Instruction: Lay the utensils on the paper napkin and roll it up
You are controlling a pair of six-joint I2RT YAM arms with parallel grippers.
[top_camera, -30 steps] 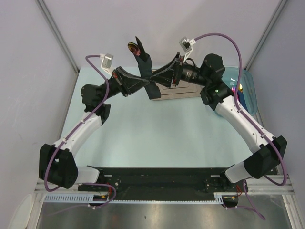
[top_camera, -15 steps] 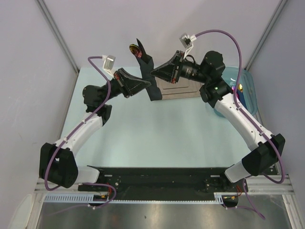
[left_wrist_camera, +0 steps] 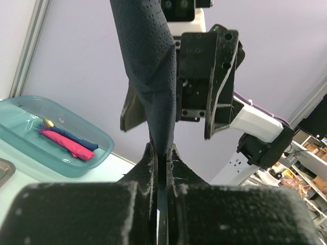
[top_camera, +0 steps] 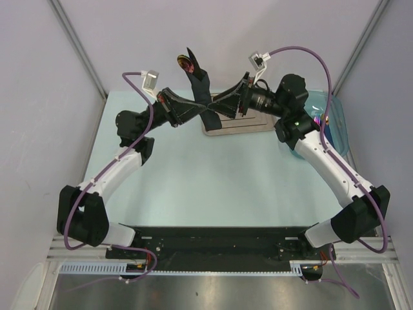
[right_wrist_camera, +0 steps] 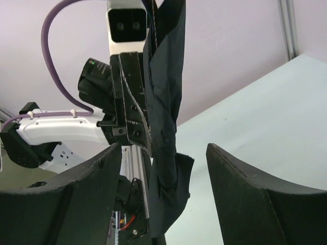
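The black paper napkin (top_camera: 202,90) is rolled around the utensils and held upright in the air above the table's far edge. The utensils' ends (top_camera: 186,62), one orange-red and one dark, poke from its top. My left gripper (top_camera: 197,111) is shut on the lower part of the roll (left_wrist_camera: 150,61), fingertips pinched together (left_wrist_camera: 162,153). My right gripper (top_camera: 221,103) is open, its fingers on either side of the roll (right_wrist_camera: 166,127) without touching it; its midpoint lies on the roll (right_wrist_camera: 163,150).
A steel tray (top_camera: 248,124) lies on the table under the right gripper. A teal plastic bin (top_camera: 335,123) at the right edge holds a pink roll (left_wrist_camera: 71,146) and a dark blue roll (left_wrist_camera: 76,140). Walls stand close behind.
The left gripper has held the roll roughly in place. The right gripper drew back from the roll, then returned to straddle it, open.
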